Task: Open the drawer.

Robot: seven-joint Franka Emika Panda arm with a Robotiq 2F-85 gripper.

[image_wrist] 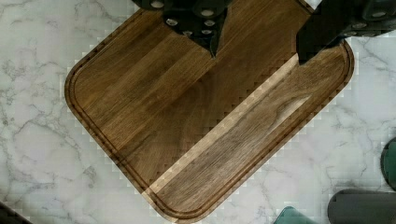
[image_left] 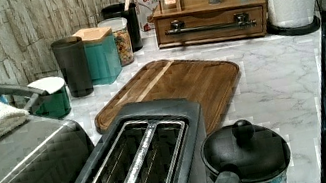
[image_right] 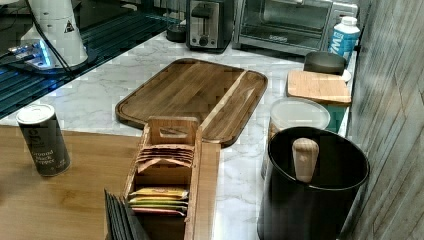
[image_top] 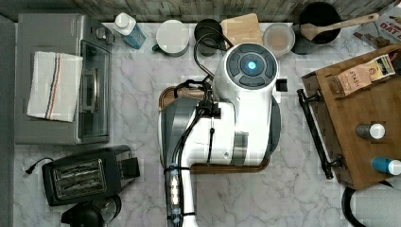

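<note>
Countertop (image_left: 276, 81): white marble, runs through the whole left view.
Arm (image_top: 236, 109): parked dead centre of the top view, right over your cutting board (image_left: 175, 86).
Drawer (image_left: 210, 25): upper middle of the left view, looks fully shut, black bar handle (image_left: 208, 26) across its front; right edge of the top view.
Gripper (image_wrist: 257, 51): fingers spread apart, holding nothing, hanging above the board.
Tea box (image_right: 165, 165): sits on the cabinet top.
</note>
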